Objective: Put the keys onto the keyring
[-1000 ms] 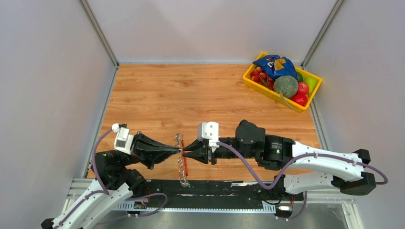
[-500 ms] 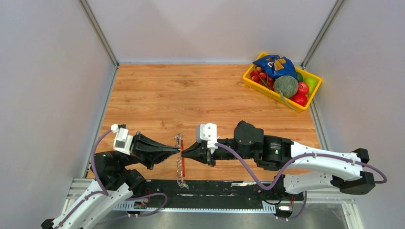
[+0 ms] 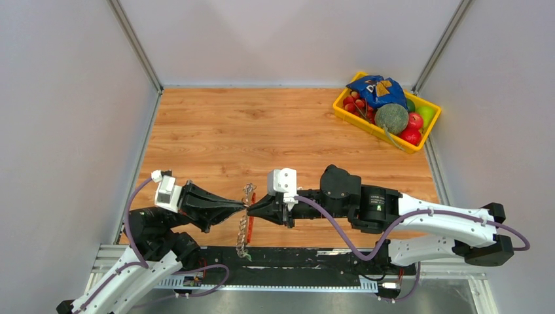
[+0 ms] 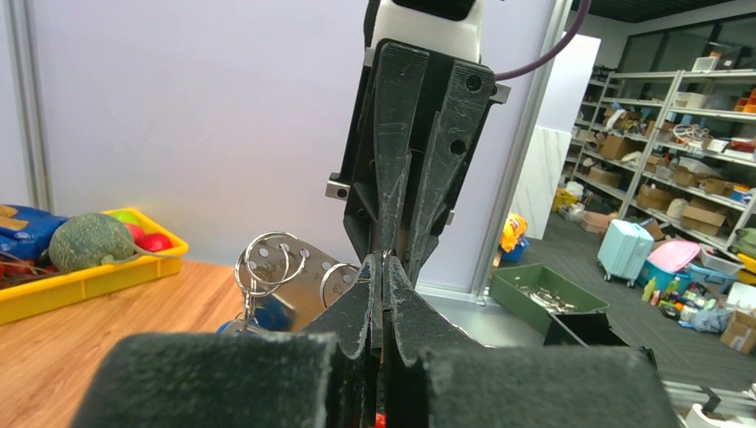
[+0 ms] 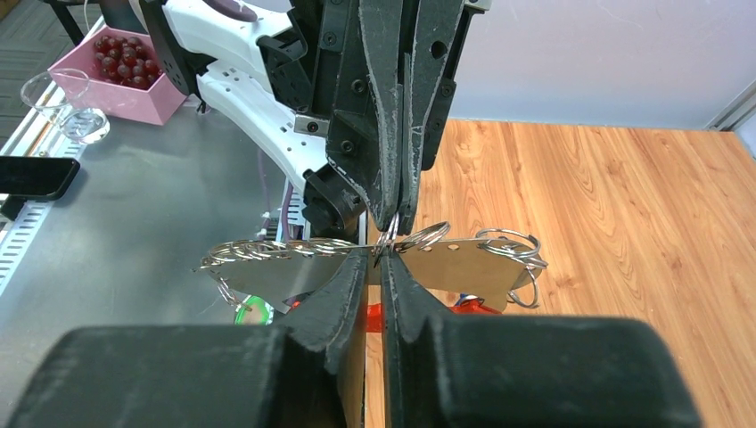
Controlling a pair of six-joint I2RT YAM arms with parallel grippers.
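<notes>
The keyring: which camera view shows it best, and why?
The right wrist view: the keyring shows close, its silver loops spread side-on. The left wrist view hides part behind the left end effector; top external shows only a tiny strand.

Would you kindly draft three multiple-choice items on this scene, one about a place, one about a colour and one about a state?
1. Where does the yellow bin stand?
A) at the far right corner of the table
B) at the near left corner
C) between the two arms

2. What colour is the bag lying in the bin?
A) white
B) blue
C) pink

3. How do the left claw and the right claw stand?
A) both wide open
B) one shut, the other parked far away
C) both shut, tip to tip at the keyring

Answers:
1 A: the top view shows the bin by the far right wall.
2 B: the bag is plainly blue.
3 C: both wrist views show closed fingers meeting on the silver ring.
</notes>
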